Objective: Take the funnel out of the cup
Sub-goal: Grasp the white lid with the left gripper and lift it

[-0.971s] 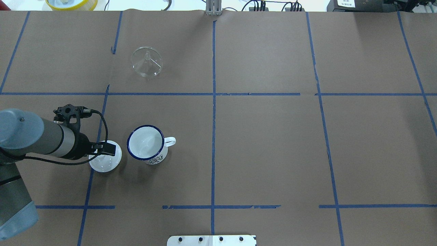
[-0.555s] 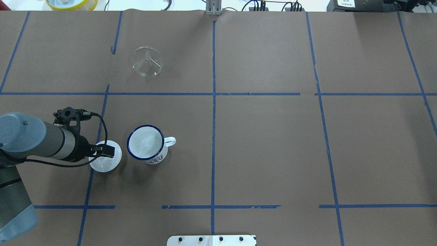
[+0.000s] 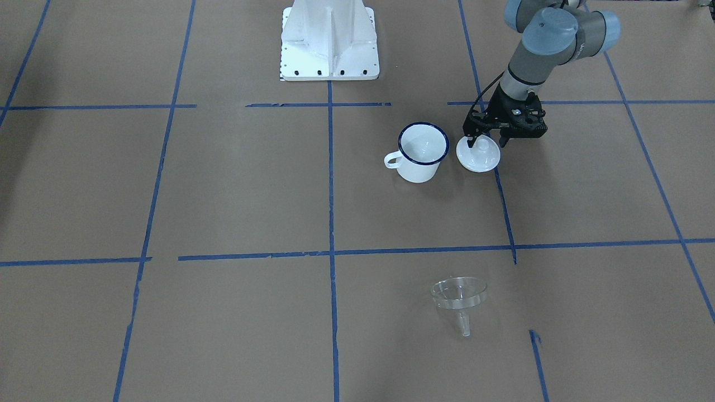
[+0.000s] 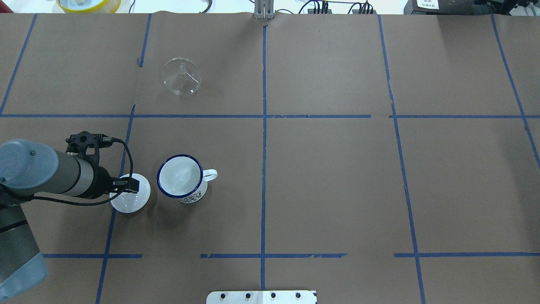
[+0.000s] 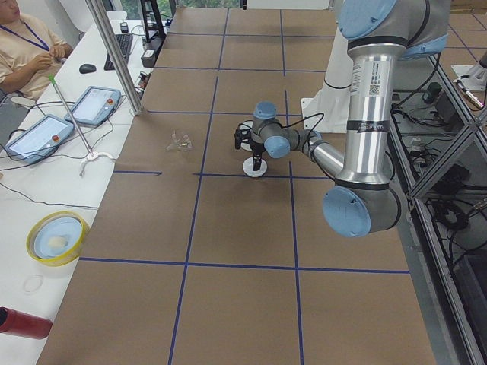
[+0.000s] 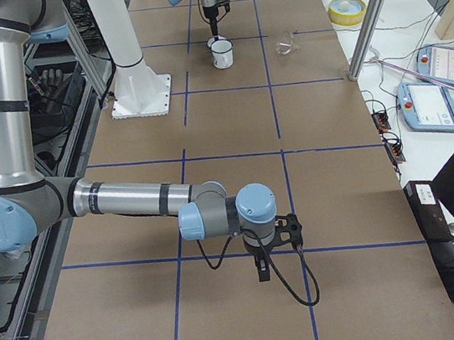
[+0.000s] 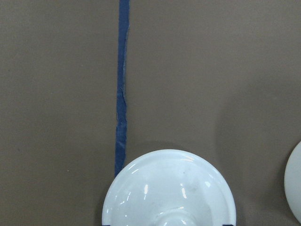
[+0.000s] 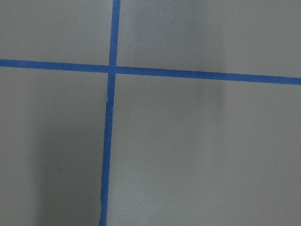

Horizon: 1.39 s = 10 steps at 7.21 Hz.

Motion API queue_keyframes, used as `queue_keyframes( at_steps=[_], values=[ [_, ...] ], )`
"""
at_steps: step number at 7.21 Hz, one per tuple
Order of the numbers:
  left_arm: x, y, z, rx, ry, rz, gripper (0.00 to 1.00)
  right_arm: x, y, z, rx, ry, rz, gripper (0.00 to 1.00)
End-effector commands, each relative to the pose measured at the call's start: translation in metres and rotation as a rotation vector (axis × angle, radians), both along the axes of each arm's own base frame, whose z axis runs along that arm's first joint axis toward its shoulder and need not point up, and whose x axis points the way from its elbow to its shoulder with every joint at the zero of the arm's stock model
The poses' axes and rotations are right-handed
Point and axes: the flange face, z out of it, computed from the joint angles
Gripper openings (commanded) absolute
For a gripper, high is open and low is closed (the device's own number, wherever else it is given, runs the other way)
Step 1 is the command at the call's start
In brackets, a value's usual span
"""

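The clear funnel [image 4: 181, 77] lies alone on the brown paper, far from the cup; in the front view [image 3: 459, 293] its stem points toward the camera. The white cup [image 4: 180, 177] with a dark blue rim stands upright and empty, its handle pointing toward the table's middle [image 3: 423, 152]. My left gripper [image 3: 485, 140] is open just above a white knobbed lid [image 3: 479, 159] that lies beside the cup, one finger on each side of the knob. The lid fills the bottom of the left wrist view [image 7: 169, 188]. My right gripper [image 6: 263, 270] hangs over bare paper far away; I cannot tell whether it is open or shut.
The white robot base [image 3: 329, 39] stands at the table's near edge. A yellow bowl [image 4: 88, 4], cables and tablets lie beyond the far edge. An operator [image 5: 23, 46] sits at the side bench. Blue tape lines cross the paper.
My left gripper has shifted slightly back toward the arm's side over the lid. The lid, cup and funnel have not moved.
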Motion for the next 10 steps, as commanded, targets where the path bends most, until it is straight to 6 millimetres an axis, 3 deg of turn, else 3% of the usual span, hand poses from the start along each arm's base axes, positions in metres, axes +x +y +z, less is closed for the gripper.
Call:
queue_keyframes(
  at_steps=[1,4,7,8,10],
  values=[
    [0.000,0.000,-0.002,0.002,0.002,-0.001,0.55,0.000,0.000,0.000,0.000,0.000,0.000,1.00],
    [-0.002,0.000,-0.006,0.007,0.010,-0.003,0.53,0.000,0.000,0.000,0.000,0.000,0.000,1.00],
    [-0.003,0.000,-0.007,0.007,0.012,-0.005,0.00,0.000,0.000,0.000,0.000,0.000,0.000,1.00],
    [-0.006,-0.003,-0.009,0.009,0.014,-0.014,0.00,0.000,0.000,0.000,0.000,0.000,0.000,1.00],
    [-0.042,-0.007,-0.046,0.018,0.016,-0.048,0.00,0.000,0.000,0.000,0.000,0.000,0.000,1.00]
  ],
)
